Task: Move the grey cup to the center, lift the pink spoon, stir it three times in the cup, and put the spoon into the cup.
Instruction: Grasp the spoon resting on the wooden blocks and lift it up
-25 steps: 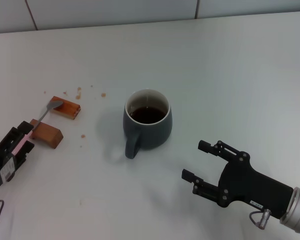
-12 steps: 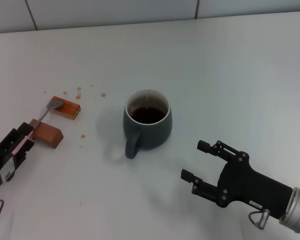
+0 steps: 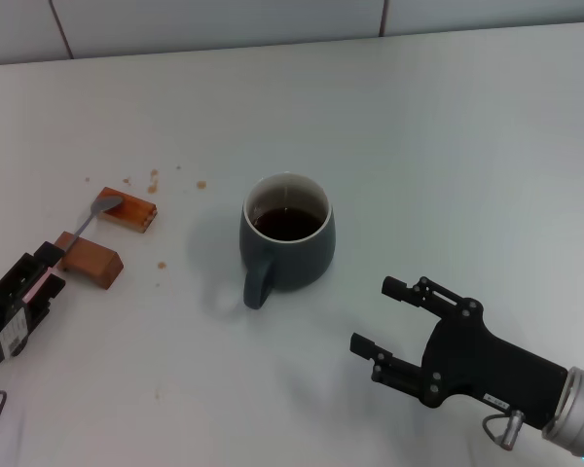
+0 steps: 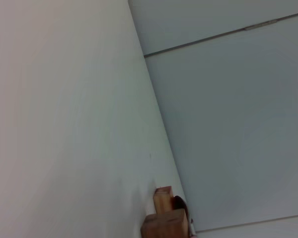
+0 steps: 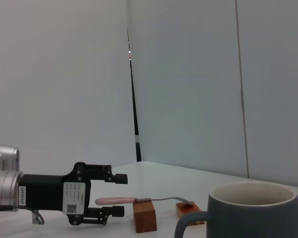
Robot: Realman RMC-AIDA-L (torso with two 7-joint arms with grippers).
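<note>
The left end effector (image 3: 41, 275) brackets the spoon (image 3: 76, 236), jaws wide; a skewed close could tip it off the blocks (image 3: 91, 261).

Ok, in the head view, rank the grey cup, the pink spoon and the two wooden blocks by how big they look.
1. The grey cup, clearly largest.
2. The pink spoon, longest after the cup but very thin, resting across both blocks.
3. The two wooden blocks, nearer and farther: the nearer one looks bigger.

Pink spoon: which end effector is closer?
Left. The left end effector is open around the spoon handle's end. The right end effector, open, sits far off past the cup.
</note>
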